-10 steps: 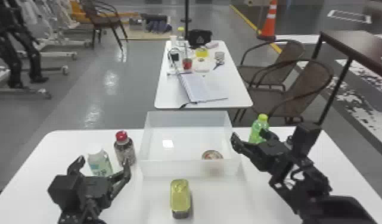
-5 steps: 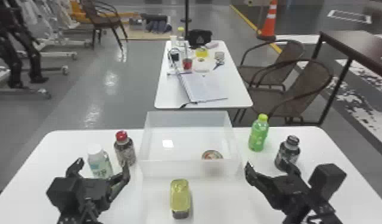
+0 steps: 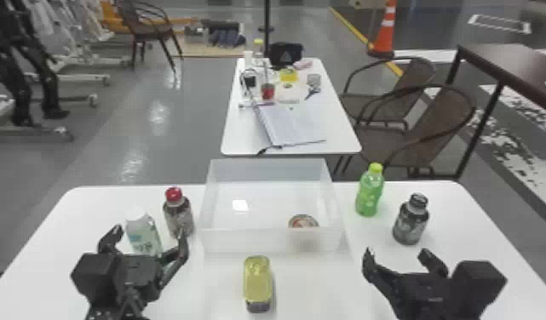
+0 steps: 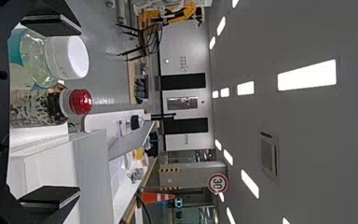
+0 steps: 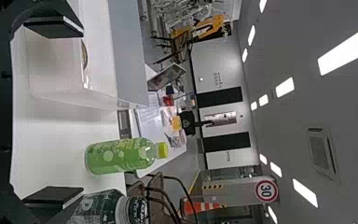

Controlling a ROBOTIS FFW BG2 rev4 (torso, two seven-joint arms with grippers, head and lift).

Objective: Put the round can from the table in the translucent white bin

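Note:
The round can lies inside the translucent white bin, near its front right corner. My right gripper is open over the table's right part, to the right of the bin's front and nearer to me, with nothing between its fingers. In the right wrist view, my right gripper has its two fingers wide apart, and the can's edge appears within the bin. My left gripper stays open at the front left, just before the white-capped bottle; in the left wrist view, the left gripper is spread wide too.
A white-capped bottle and a red-capped bottle stand left of the bin. A green bottle and a dark bottle stand at its right. Before the bin is a yellow-topped item. A second table stands beyond.
My right arm has drawn back toward me and to the right, away from the bin's right side, uncovering the green and dark bottles. The left arm has hardly moved; the can has stayed in place.

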